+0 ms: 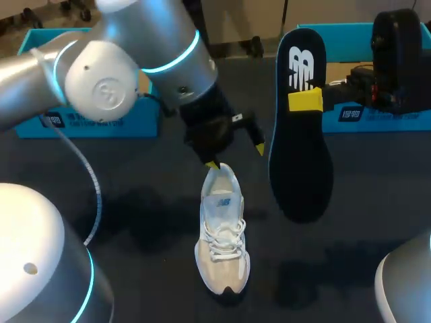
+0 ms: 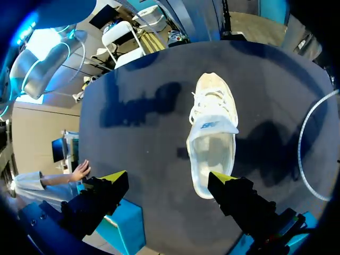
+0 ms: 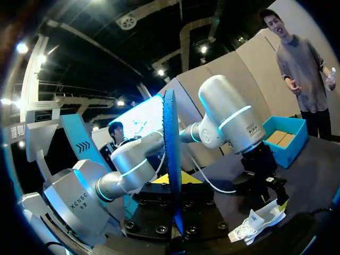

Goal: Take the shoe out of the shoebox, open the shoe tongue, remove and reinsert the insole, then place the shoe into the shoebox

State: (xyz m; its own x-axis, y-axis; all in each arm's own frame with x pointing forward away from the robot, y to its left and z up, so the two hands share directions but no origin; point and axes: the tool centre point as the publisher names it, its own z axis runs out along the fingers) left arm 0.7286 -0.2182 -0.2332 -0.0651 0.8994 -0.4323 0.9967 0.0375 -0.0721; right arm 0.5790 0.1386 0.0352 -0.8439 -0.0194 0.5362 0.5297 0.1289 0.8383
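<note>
- Head view: the left gripper (image 1: 236, 156), fingers wide, hovers over the heel of the white sneaker (image 1: 222, 235) mid-tabletop (image 1: 135, 202); to its right, the right gripper (image 1: 306, 99) clamps the dark insole (image 1: 300, 168) upright.
- Left wrist view: the sneaker (image 2: 212, 133) lies ahead of the parted fingers (image 2: 98, 199).
- Right wrist view: the insole (image 3: 171, 159) stands edge-on between the fingers.

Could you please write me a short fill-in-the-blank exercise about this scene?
1. The right gripper has its fingers shut on the flat dark blue ____.
2. The white lace-up shoe rests on the dark ____.
3. The left gripper holds its fingers ____ above the shoe's heel.
Missing words: insole; table; open.
</note>
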